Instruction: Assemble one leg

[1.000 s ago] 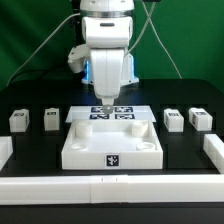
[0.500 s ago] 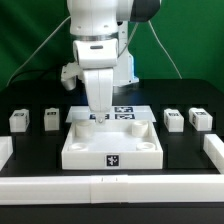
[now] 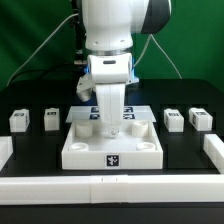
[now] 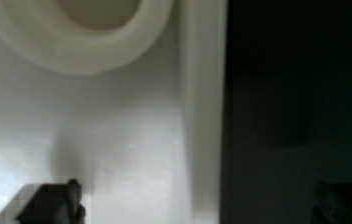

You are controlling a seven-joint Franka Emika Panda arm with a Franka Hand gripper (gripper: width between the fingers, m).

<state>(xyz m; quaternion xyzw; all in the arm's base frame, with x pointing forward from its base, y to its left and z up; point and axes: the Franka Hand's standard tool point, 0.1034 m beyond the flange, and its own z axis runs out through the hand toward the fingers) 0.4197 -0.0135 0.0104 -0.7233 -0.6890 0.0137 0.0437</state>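
Black table (image 3: 35, 145) | I see legs (image 3: 50, 119) flanking white tray piece (image 3: 85, 155), tags toward exterior camera, long axis unclear | end effector (image 3: 108, 121) wide, empty.

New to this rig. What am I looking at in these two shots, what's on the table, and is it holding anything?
The white machine is a robot arm that ends in a two-finger hand. One picture comes from a camera off the arm, facing the table. The other comes from a camera on the wrist, looking down past the dark fingertips.

On the black table lies a large white tray-like piece with a raised rim, and the marker board lies behind it. There are also four small tagged legs: two on the exterior view's left and two on its right.

The hand hangs low over the tray-like piece with its fingers apart, holding nothing.
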